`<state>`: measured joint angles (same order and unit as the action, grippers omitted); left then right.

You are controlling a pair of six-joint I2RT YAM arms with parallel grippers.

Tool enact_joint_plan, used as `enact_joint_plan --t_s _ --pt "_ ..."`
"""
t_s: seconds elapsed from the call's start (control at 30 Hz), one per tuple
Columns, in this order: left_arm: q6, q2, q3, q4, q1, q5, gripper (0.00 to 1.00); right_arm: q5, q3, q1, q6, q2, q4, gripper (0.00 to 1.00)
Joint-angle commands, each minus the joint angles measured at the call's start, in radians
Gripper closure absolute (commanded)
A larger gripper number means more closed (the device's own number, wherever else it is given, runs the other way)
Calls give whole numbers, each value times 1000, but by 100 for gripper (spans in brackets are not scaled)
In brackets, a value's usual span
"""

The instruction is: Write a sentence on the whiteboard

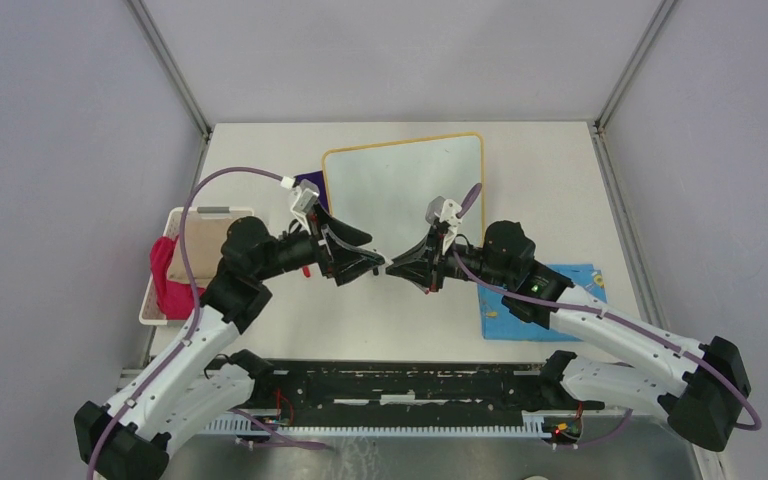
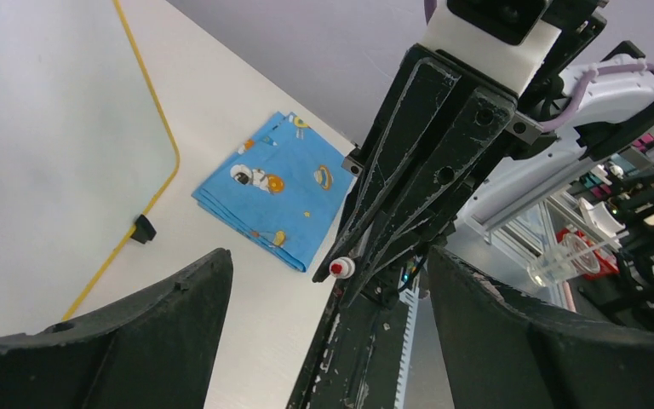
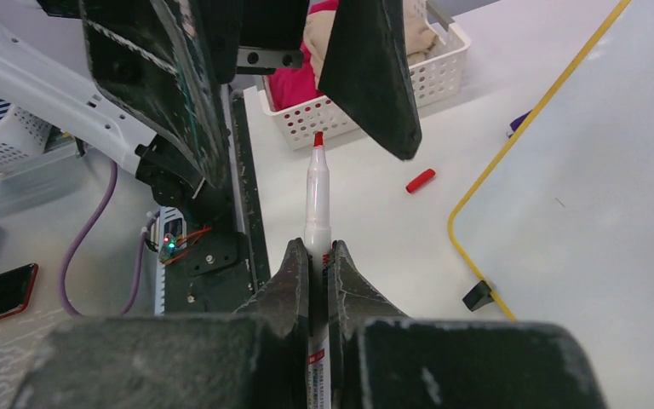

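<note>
White gloss inside a thin yellow-orange frame: the whiteboard (image 1: 400,185), flat on the desk (image 1: 560,190), out at twelve o'clock from the arm bases. Sits just past both pincers, at their twelve o'clock, touching neither. Shows one small black foot (image 3: 477,296) under its near edge in the right wrist view.

Right pincer (image 1: 396,267): closed hard on a marker (image 3: 318,196), gripped round the white barrel, red tip bare and pointing toward nine o'clock in the top view, straight at the other arm. Hovers above the desk, off the board's near edge, with the board at three o'clock in its own wrist view.

Left pincer (image 1: 368,260): spread wide, holding nothing. Faces three o'clock, nose to nose with the right one. Brackets the marker's red tip between its two fingers (image 3: 370,77) without visibly touching it. Has the board at nine to ten o'clock in its own wrist view.

Elsewhere on the desk: a small red cap (image 3: 420,180) lying loose between the board's frame and a white basket (image 1: 147,300) at nine o'clock. Inside the basket, pink cloth (image 1: 165,278) and beige cloth (image 1: 205,240). At four o'clock, a folded blue patterned cloth (image 2: 277,192), near the board's right near corner but apart from it. At the board's left edge, something small and purple (image 1: 308,183), too hidden to name.
</note>
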<state>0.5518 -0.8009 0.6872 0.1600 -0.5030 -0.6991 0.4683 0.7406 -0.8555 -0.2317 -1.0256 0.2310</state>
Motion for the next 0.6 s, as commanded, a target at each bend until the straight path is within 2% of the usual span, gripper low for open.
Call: enact_joint_plan --t_s 0.0,0.13,0.43,0.57 --pt "5 -43 46 61 -33 -71 14 50 57 -2 -28 -10 71 100" --pt "-10 -67 52 62 -68 -69 24 52 58 -1 -20 -9 59 100" --pt "7 -97 52 92 -105 -60 55 40 37 -1 -3 14 50 100" --pt "14 -101 53 104 -115 -64 74 39 27 -1 -2 25 52 100"
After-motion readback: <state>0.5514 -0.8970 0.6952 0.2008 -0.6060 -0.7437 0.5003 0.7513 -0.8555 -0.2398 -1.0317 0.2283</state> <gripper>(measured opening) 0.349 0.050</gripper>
